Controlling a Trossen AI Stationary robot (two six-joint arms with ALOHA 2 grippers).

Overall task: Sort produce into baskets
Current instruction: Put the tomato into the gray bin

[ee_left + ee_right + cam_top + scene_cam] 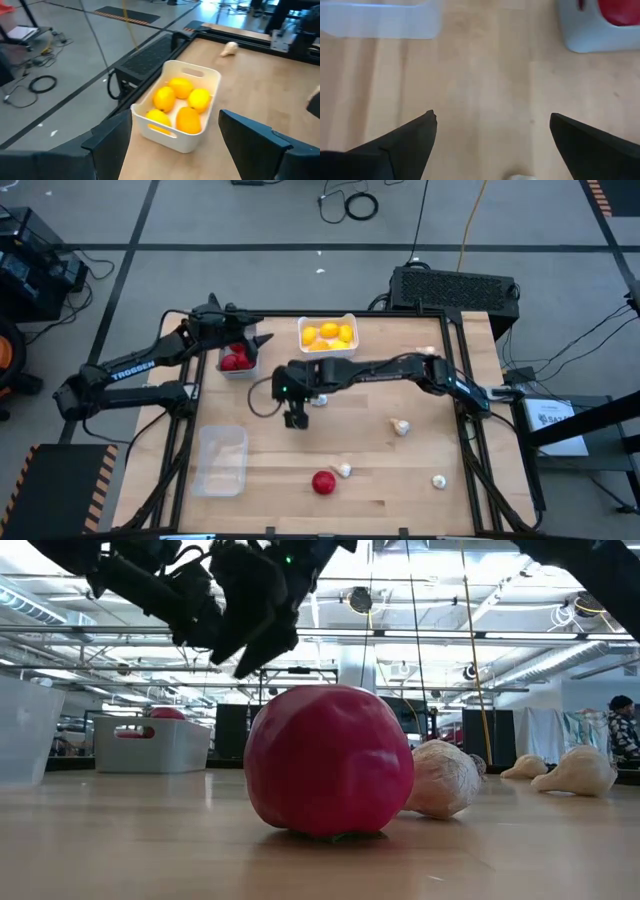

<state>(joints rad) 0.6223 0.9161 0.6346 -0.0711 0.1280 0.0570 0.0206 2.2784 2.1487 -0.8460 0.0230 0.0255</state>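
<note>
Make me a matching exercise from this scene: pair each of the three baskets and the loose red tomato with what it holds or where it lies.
Things:
1. white rectangular plastic basket
2. grey rectangular plastic basket
3. clear translucent plastic basket
4. round red tomato

States:
A. holds red tomatoes
B. lies on the wooden table beside a white garlic bulb
C. holds yellow fruits
D. holds nothing

Pairs: 1-C, 2-A, 3-D, 4-B

Three baskets (pixel 327 336), five lemons (pixel 181 87), four garlic bulbs (pixel 401 426).
</note>
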